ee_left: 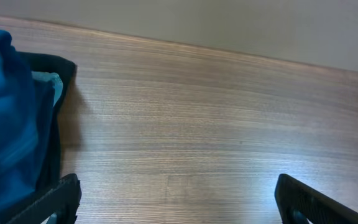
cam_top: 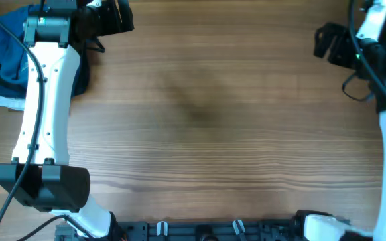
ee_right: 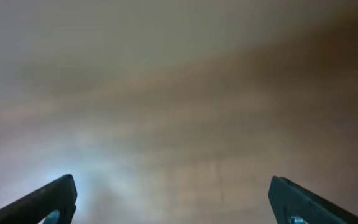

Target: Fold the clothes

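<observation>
Plainly, left fingers (ee_left: 59,200) and right fingers (ee_right: 309,202) gape wide, empty; clothes (ee_left: 5,124) just beside the left.

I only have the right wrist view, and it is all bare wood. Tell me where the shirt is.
Observer: The blue shirt lies crumpled in the far left corner of the table, partly under the left arm.
Operator: Report what it sits on.
Observer: It sits on a pile of other garments; a white edge shows beneath.
Operator: Give me the left gripper.
Observer: The left gripper is beside the shirt, jaws open, holding nothing.
</observation>
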Action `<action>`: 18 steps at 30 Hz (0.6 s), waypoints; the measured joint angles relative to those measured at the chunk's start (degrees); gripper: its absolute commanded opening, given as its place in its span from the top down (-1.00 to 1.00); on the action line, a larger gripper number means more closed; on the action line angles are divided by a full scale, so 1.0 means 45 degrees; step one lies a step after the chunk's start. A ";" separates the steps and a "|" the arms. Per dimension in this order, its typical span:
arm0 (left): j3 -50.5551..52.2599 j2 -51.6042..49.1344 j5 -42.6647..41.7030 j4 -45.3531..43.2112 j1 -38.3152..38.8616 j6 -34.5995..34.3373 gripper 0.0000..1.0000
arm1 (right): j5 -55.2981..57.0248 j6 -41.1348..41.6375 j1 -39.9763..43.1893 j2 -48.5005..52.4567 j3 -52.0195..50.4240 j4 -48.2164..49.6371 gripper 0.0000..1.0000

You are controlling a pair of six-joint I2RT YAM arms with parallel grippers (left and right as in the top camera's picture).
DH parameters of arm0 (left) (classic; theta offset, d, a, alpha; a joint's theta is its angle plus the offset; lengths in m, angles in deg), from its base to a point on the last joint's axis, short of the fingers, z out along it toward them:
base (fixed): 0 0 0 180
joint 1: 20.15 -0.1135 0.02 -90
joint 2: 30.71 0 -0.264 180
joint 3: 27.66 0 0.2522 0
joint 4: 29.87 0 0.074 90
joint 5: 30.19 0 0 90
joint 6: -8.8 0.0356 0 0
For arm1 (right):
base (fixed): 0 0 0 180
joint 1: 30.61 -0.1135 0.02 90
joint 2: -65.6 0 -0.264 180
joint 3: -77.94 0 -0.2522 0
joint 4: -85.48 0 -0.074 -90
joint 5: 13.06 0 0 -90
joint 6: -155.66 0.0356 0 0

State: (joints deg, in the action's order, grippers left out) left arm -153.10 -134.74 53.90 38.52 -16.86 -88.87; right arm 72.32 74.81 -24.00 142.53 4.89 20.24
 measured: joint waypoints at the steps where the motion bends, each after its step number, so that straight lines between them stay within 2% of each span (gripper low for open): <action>1: -0.0005 0.0000 0.0005 0.0000 0.0000 0.0000 -0.99 | 0.0024 -0.0102 0.0000 -0.0942 -0.0486 0.0996 -0.99; 4: 0.0000 0.0000 0.0000 0.0015 0.0000 0.0000 -1.00 | -0.0248 -0.0952 0.0000 -0.3939 -0.3565 0.4337 -0.99; 7: -0.0005 0.0000 0.0000 0.0010 0.0000 0.0000 -1.00 | -0.0962 -0.1831 0.0000 -0.6387 -0.7019 0.6659 -1.00; 8: -0.0005 0.0000 0.0005 0.0005 0.0000 0.0000 -1.00 | -0.1166 -0.2064 0.0000 -0.7485 -0.8616 0.7164 -0.99; 12: 0.0000 0.0000 -0.0005 0.0015 0.0000 0.0000 -1.00 | -0.1423 -0.2341 0.0000 -1.0486 -1.2390 0.8480 -0.99; 14: 0.0000 0.0000 0.0000 -0.0015 0.0000 0.0000 -0.99 | -0.1511 -0.2341 0.0000 -1.2099 -1.4358 0.9874 -1.00; 18: 0.0000 -0.0005 0.0000 0.0005 0.0000 -0.0005 -0.99 | -0.1545 -0.2341 -0.0112 -1.3760 -1.7121 1.1740 -0.99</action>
State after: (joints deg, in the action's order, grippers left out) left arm -153.10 -134.76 53.90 38.54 -16.86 -88.89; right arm 65.37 64.27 -24.50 80.61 -72.16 73.06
